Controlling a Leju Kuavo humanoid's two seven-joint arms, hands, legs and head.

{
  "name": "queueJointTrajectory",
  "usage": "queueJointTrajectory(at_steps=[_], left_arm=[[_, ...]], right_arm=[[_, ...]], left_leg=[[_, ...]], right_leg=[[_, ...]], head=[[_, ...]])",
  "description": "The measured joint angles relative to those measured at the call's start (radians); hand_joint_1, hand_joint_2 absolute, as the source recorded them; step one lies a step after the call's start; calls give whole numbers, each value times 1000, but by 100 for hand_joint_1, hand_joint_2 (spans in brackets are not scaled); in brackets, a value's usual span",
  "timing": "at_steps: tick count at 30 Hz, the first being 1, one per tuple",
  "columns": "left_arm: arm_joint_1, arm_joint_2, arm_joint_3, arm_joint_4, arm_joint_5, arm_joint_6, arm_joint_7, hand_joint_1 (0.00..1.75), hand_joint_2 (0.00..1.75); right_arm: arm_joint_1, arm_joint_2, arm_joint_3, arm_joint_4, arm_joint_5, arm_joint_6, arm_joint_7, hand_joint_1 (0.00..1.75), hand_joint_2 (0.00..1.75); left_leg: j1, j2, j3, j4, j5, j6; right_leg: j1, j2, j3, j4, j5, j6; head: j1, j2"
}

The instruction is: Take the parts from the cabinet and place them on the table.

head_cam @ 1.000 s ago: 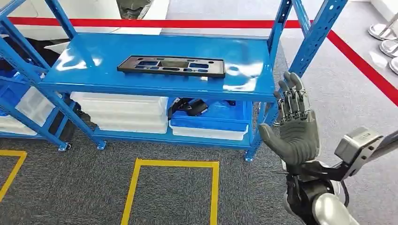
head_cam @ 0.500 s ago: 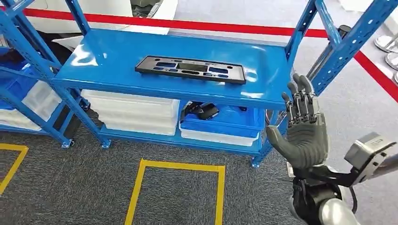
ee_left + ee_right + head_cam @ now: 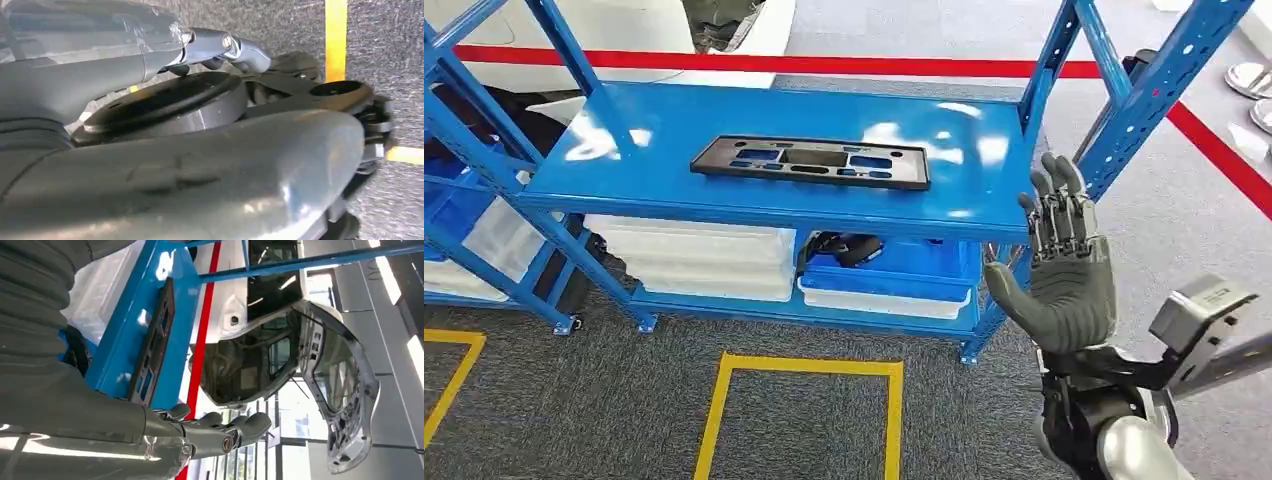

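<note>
A long flat black plastic part (image 3: 811, 162) with several cut-outs lies on the middle shelf of the blue cabinet (image 3: 754, 205); the right wrist view shows the black part (image 3: 155, 345) edge-on. My right hand (image 3: 1060, 265) is raised in front of the cabinet's right front post, fingers straight and apart, holding nothing, to the right of and below the part. In the right wrist view the right hand (image 3: 210, 430) stretches out empty.
On the bottom shelf sit white bins (image 3: 694, 255) and a blue bin (image 3: 889, 275) with dark parts (image 3: 844, 247) in it. Yellow floor tape (image 3: 804, 370) marks a square in front. A red line (image 3: 824, 65) runs behind. A white car body (image 3: 280, 360) stands beyond the cabinet.
The whole picture has shifted, so the camera has moved. My right hand stays raised and open in about the same place relative to the cabinet's right post.
</note>
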Motion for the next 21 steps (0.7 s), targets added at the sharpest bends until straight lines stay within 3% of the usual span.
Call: queueJointTrajectory(at_steps=[2,3,4,5,7,9,10,12,13,14,15,17,18,20,21], left_arm=[[2,1,-1,0,0,0,0,0,0],[2,1,-1,0,0,-1,0,0,0],[2,1,-2,0,0,-2,0,0,0],[2,1,-2,0,0,-2,0,0,0],[4,1,-3,0,0,-2,0,0,0],[1,1,-5,0,0,-3,0,0,0],[-1,1,-5,0,0,-2,0,0,0],[-1,1,-6,0,0,-3,0,0,0],[-1,1,-6,0,0,-3,0,0,0],[0,1,-6,0,0,-3,0,0,0],[0,1,-6,0,0,-3,0,0,0],[0,1,-7,0,1,-3,0,0,0],[0,0,-7,0,1,-3,0,0,0],[-2,0,-7,0,1,-5,0,0,0],[-2,0,-7,0,1,-5,0,0,0]], right_arm=[[0,0,1,0,0,0,0,0,175],[0,0,1,0,0,0,0,0,175],[-2,0,1,0,0,0,0,0,175],[-3,0,1,0,0,0,-1,0,175],[-5,0,2,0,-1,0,0,0,175],[-6,0,3,0,-1,0,0,0,175],[-10,0,3,0,-1,0,0,0,175],[-11,0,5,0,-3,0,0,0,175],[-10,0,7,0,-6,0,0,0,175],[-10,0,10,0,-8,0,0,0,175],[-10,0,11,0,-10,0,0,0,175],[-11,0,12,0,-11,1,0,0,175],[-13,0,11,0,-11,1,0,0,175],[-16,0,13,1,-12,2,-1,0,175],[-17,0,13,1,-12,3,-1,0,175]], left_leg=[[6,0,61,-163,111,-6],[8,-1,80,-215,125,-6],[1,-3,85,-232,117,-2],[2,-2,83,-231,110,10],[-3,-3,82,-234,105,20],[5,-2,98,-247,106,32],[5,-2,104,-250,103,37],[3,0,110,-251,98,45],[2,0,113,-251,94,49],[0,-1,117,-251,90,51],[0,-3,124,-251,84,50],[-1,-7,147,-251,70,47],[-1,-8,158,-251,62,43],[-3,-9,153,-254,54,29],[-2,-7,154,-258,53,26]], right_leg=[[-8,3,20,7,-18,12],[-8,3,23,9,-29,20],[-1,7,21,20,-35,29],[-1,7,19,16,-35,33],[-5,6,24,6,-34,42],[-8,4,28,24,-54,52],[-8,3,3,74,-77,54],[-8,4,-92,238,-138,58],[-8,4,-138,306,-149,59],[-8,4,-165,331,-139,58],[-7,4,-166,308,-102,55],[-6,4,-114,152,15,44],[-4,3,-88,72,55,36],[7,3,-65,41,26,26],[9,6,-67,41,23,26]], head=[[-8,0],[-13,0],[-21,0],[-19,0],[-11,0],[-5,0],[6,0],[19,0],[23,0],[27,0],[30,0],[40,0],[45,0],[46,0],[45,0]])
